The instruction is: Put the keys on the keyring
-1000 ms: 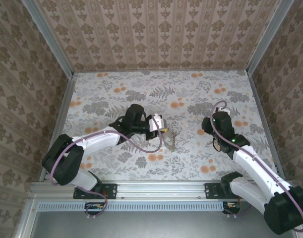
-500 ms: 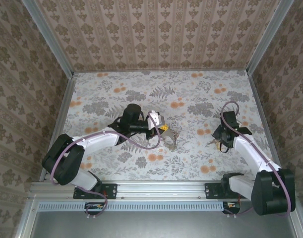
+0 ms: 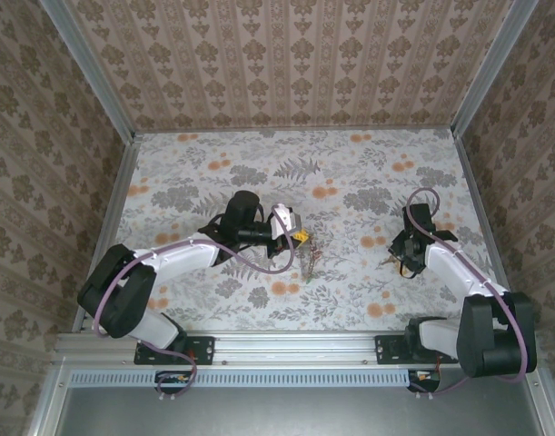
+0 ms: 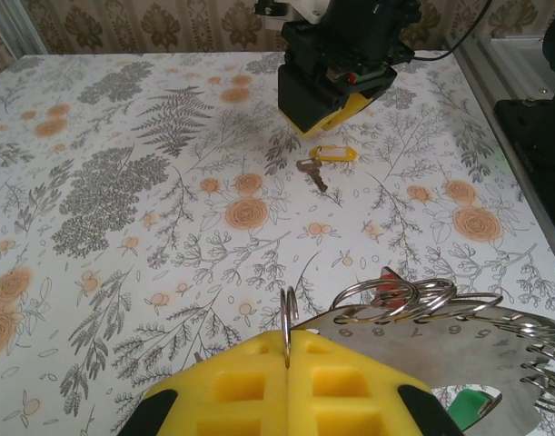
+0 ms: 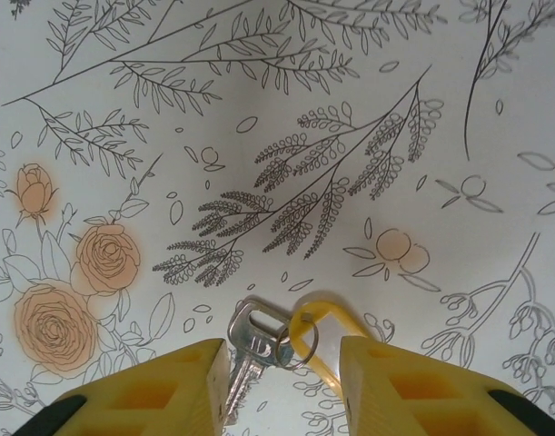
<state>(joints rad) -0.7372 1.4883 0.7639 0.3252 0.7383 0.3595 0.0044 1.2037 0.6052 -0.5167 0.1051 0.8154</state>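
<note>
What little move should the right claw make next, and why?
Probably close and pinch. The right claw hangs low over the table with its jaws apart, and the yellow-tagged key lies flat between its fingers, not yet gripped. The left claw is shut on the keyring, seemingly ready to receive it.

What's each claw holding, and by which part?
Left claw: the keyring, pinched by a thin wire loop at its edge. Right claw: nothing; open jaws straddle the yellow-tagged key on the table.
</note>
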